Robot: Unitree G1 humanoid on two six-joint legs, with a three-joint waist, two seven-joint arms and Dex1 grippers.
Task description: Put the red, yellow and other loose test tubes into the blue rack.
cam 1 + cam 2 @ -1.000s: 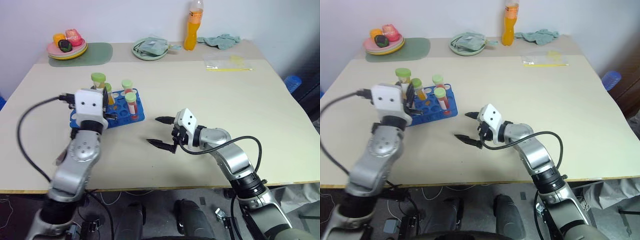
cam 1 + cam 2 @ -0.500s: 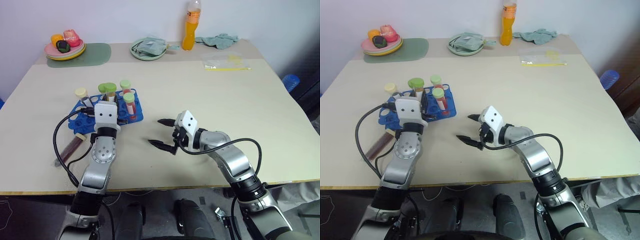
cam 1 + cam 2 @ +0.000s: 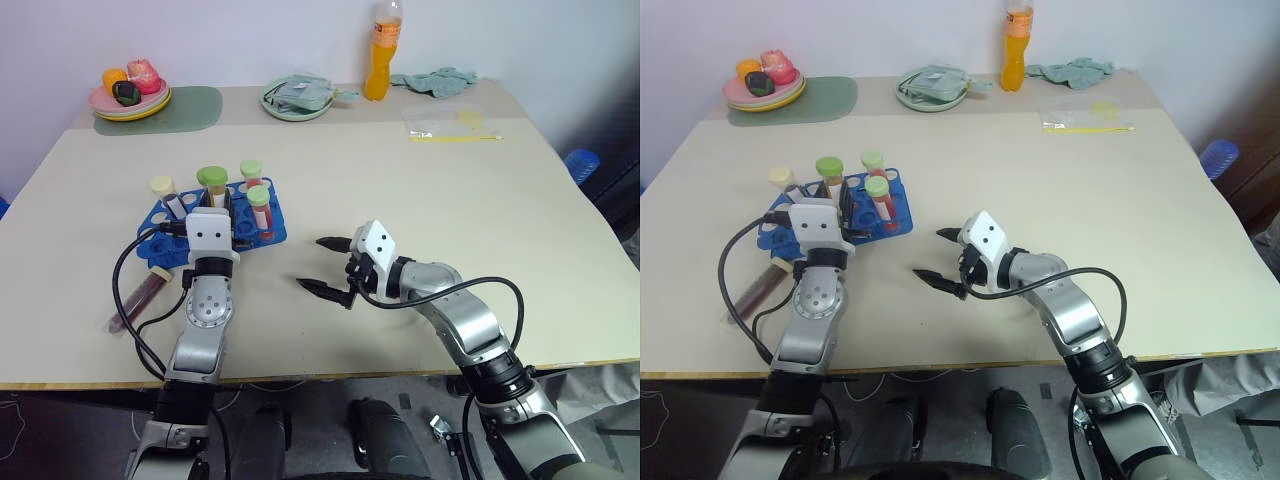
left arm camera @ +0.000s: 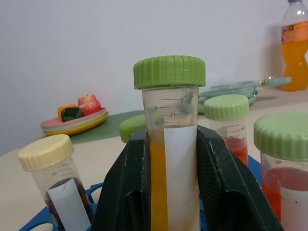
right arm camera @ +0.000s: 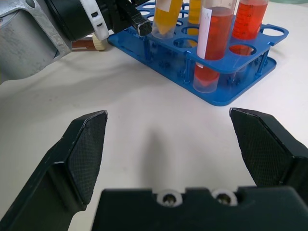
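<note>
1. My left hand (image 4: 168,192) is clamped on the yellow tube (image 4: 169,144) with the green cap, holding it upright over the blue rack (image 3: 268,232).
2. The rack already has a cream-capped dark tube (image 3: 164,192) and two red tubes (image 3: 260,205).
3. A dark red tube (image 3: 140,297) lies loose beside the rack, nearer my edge of the table (image 3: 450,190).
4. My right hand (image 3: 325,265) is wide open with nothing in it, on the rack's other side.
</note>
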